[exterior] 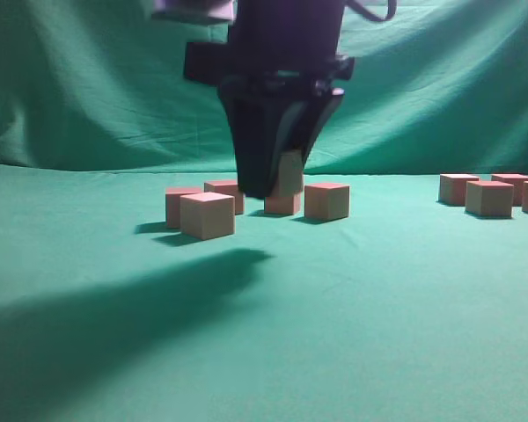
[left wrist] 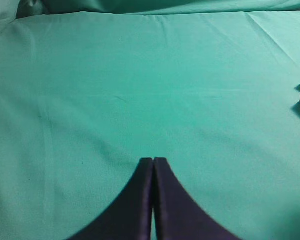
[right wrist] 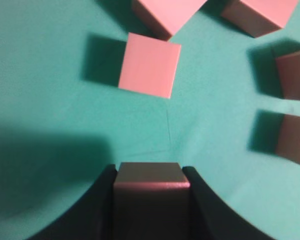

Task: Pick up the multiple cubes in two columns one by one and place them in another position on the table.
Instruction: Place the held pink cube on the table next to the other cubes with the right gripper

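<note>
- A green cloth backdrop (exterior: 88, 79) hangs behind the far edge of the bench and fills the whole upper part of the exterior view.
- It drapes in soft folds, with deeper creases toward the far left corner and long slanting ones toward the far right.
- Where the backdrop meets the far edge, a dark line of shade runs across.
- Light falls from above and behind, throwing a broad dark shadow (exterior: 114, 316) toward the near left corner.
- No wall, floor or window shows.

Black pincer (exterior: 277, 171) (tapering fingers).
</note>
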You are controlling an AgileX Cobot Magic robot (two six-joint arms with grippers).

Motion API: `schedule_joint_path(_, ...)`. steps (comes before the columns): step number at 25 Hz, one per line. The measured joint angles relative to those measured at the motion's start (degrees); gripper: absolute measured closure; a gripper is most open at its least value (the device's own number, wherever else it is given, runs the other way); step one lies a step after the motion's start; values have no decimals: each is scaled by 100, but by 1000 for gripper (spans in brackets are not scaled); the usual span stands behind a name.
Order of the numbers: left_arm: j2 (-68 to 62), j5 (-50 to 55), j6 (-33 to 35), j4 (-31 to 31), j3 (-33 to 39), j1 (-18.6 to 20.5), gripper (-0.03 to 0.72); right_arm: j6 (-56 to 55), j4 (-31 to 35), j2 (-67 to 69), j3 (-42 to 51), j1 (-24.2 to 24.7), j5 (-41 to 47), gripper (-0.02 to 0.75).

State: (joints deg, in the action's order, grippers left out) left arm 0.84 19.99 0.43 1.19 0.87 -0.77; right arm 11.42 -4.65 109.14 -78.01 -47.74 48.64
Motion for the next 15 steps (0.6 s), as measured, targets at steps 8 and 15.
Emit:
schedule_joint_path(8, 0, 0, 0, 0, 0, 0, 688, 48, -20, 372, 0, 84, -375, 478)
schedule_joint_path(15, 0, 0, 0, 0, 0, 0, 688, 91, -9, 442, 0, 108, -623, 478)
